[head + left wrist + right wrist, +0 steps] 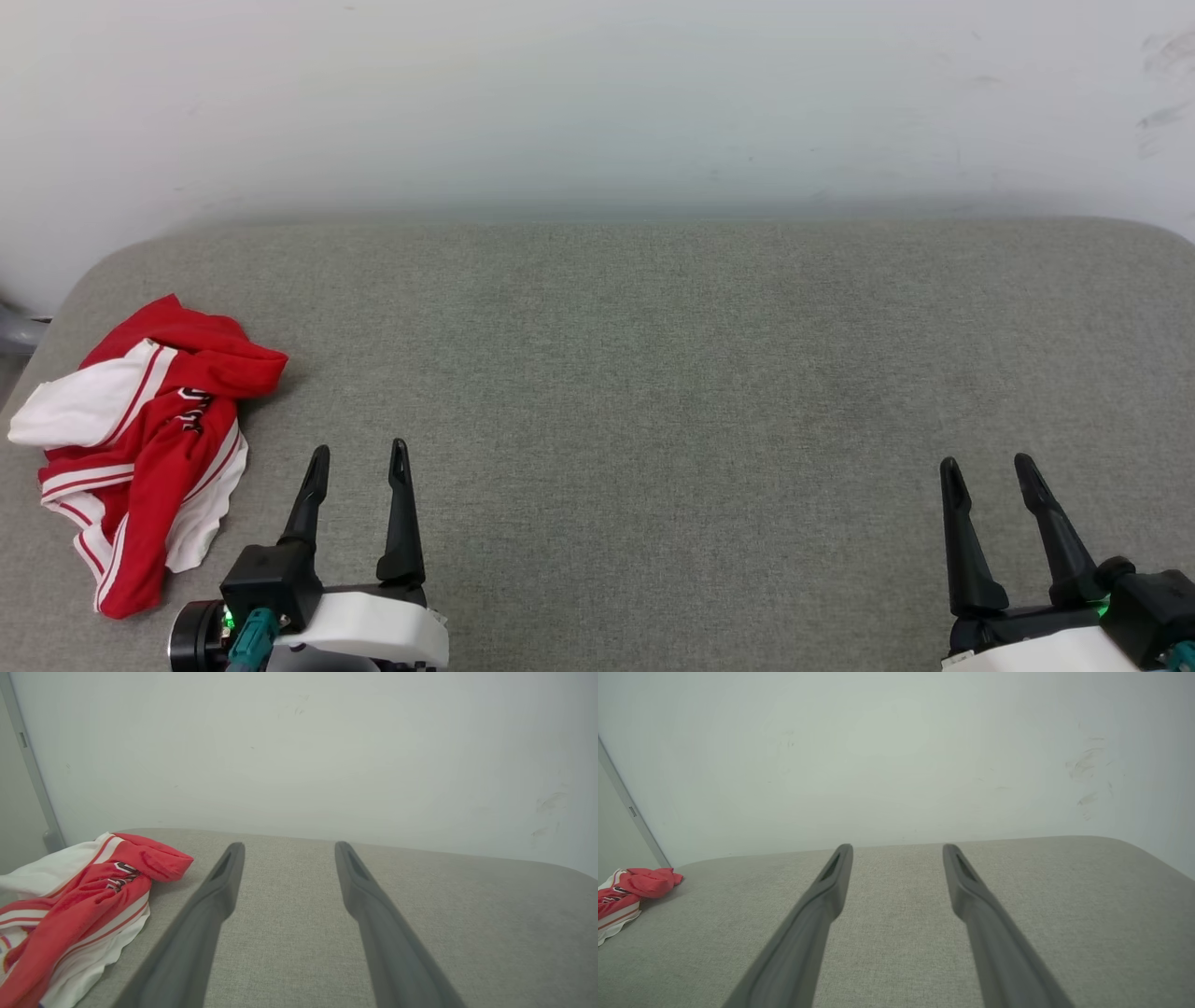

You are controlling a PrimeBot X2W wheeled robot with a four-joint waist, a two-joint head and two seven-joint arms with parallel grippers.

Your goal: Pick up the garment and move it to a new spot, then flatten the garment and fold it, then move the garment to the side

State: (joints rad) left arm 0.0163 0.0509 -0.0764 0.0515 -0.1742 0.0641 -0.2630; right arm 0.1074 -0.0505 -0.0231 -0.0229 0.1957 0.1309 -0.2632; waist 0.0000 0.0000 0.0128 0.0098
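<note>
The garment [140,448] lies crumpled at the left edge of the table [653,373], beside the left gripper [359,448], which, like the right gripper [985,460], has wide, empty jaws and would best reach left to pinch a thick fold.

The crumpled garment [140,448] heaps up at the left end of the grey cushion [653,373]; rightward from the garment the cushion lies flat and open. Behind the garment the white wall [597,93] and a grey post [33,779] block passage
</note>
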